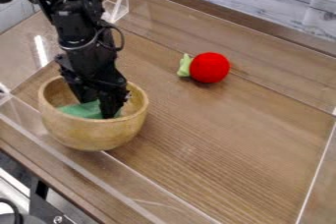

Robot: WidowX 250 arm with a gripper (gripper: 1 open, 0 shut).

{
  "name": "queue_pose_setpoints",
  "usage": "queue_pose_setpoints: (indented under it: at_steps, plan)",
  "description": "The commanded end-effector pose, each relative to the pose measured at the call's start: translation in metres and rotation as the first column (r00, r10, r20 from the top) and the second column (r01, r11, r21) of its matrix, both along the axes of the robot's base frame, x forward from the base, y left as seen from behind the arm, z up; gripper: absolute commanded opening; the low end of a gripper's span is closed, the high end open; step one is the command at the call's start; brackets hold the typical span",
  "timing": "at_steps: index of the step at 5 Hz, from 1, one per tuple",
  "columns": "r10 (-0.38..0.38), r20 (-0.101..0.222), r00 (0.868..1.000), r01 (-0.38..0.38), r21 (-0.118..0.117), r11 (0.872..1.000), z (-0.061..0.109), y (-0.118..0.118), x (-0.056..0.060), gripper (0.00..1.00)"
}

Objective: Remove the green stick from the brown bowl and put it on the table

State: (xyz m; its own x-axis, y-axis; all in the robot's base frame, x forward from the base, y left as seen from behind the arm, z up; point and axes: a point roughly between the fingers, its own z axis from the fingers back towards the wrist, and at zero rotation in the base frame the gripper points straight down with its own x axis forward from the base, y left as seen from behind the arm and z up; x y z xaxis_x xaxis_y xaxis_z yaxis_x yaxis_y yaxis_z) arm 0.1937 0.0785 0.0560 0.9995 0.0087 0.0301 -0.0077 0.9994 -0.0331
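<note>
Camera view shows the tool [100, 100] pointing down into the brown bowl [92, 128], nearly closed, pinching the green stick [86, 111]. A red ball [210, 66] lies on the counter [230, 140] at two o'clock from the bowl.

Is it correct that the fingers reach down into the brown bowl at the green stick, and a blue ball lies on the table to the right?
Not quite: the ball is red, not blue, as the camera view shows. The fingers do reach into the brown bowl at the green stick, and the ball lies on the table to the right.
</note>
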Motion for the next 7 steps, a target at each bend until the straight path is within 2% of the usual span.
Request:
queue_pose_setpoints:
  at_steps: [1,3,5,7]
  plan:
    - [-0.05,0.018,0.999,0.05,0.013,0.999,0.014,-0.001,0.0,0.0]
    - [-0.098,0.031,0.995,0.098,0.009,0.995,0.03,-0.006,0.0,0.0]
    - [-0.105,0.058,0.993,0.105,0.003,0.994,0.03,-0.003,-0.007,0.0]
    - [-0.019,0.084,0.996,0.019,0.001,1.0,0.044,0.0,0.016,0.0]
